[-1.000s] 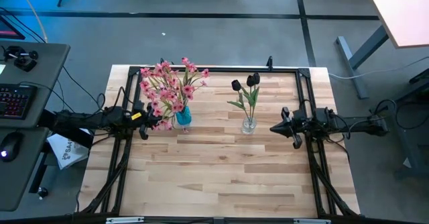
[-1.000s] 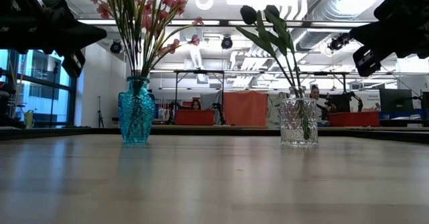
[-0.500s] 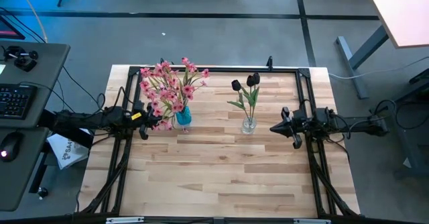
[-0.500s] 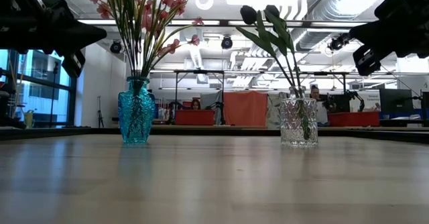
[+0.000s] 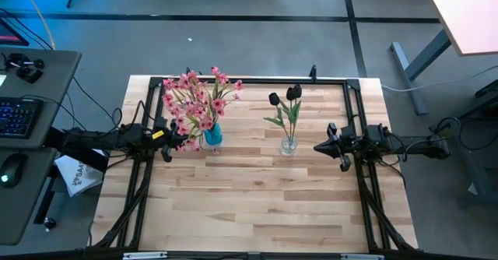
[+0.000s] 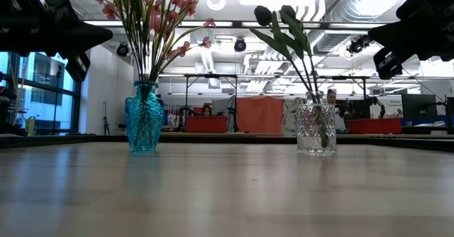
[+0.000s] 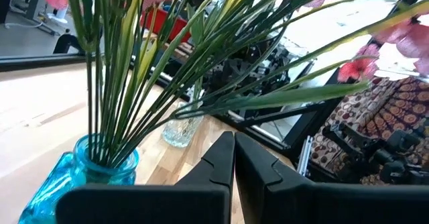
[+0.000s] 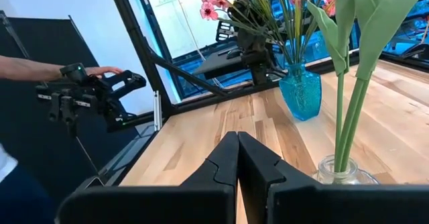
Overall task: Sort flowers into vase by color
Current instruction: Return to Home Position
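The pink blossom sprays [image 5: 198, 100] stand with their stems in a blue glass vase [image 5: 212, 136] at the table's far left. Three near-black tulips [image 5: 285, 96] with green leaves stand in a clear glass vase [image 5: 289, 145] to its right. My left gripper [image 5: 187, 141] hangs shut above the table just left of the blue vase [image 7: 87, 174], beside the stems. My right gripper [image 5: 317, 147] hangs shut just right of the clear vase [image 8: 345, 174]. Neither holds anything.
The wooden table [image 5: 257, 205] stretches bare in front of both vases. A black frame [image 5: 257, 79] runs along the far edge and both sides. A person's hand [image 8: 100, 71] rests on a control handle beyond the table's near side.
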Controlling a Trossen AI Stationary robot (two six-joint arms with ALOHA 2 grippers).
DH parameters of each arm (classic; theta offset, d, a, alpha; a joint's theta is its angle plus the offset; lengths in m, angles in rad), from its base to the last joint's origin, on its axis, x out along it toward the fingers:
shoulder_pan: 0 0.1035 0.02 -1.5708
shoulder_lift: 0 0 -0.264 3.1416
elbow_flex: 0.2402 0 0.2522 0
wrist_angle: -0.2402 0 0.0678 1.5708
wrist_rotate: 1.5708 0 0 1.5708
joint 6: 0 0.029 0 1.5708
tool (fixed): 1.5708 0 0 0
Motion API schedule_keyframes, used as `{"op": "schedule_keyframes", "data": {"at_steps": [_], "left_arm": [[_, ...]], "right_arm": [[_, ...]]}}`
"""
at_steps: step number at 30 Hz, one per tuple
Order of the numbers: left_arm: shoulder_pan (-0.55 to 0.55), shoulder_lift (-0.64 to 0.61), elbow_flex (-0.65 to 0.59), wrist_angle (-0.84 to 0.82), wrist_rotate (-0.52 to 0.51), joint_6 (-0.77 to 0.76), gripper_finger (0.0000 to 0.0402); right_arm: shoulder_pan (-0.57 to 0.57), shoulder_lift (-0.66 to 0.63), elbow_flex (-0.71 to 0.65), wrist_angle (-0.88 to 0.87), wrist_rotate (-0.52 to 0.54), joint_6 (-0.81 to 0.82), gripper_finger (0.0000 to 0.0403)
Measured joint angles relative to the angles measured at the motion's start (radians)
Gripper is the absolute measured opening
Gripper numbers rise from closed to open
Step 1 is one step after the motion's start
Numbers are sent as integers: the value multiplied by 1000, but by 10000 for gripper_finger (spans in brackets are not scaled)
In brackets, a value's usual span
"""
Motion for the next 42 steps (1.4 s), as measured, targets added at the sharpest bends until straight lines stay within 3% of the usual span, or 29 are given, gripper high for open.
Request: {"op": "schedule_keyframes", "data": {"at_steps": [10,18,20,29,42], "left_arm": [[-17,0,0,-2,-1,1,1],[-20,0,0,-24,99,474,1],[-22,0,0,-25,105,526,1],[-22,1,0,-24,105,329,1],[-22,9,0,-24,105,314,1]], "right_arm": [[0,0,0,0,0,0,0],[0,0,0,0,0,0,0],[0,0,0,0,0,0,0],[0,0,0,0,0,0,0],[0,0,0,-1,0,0,0]]}}
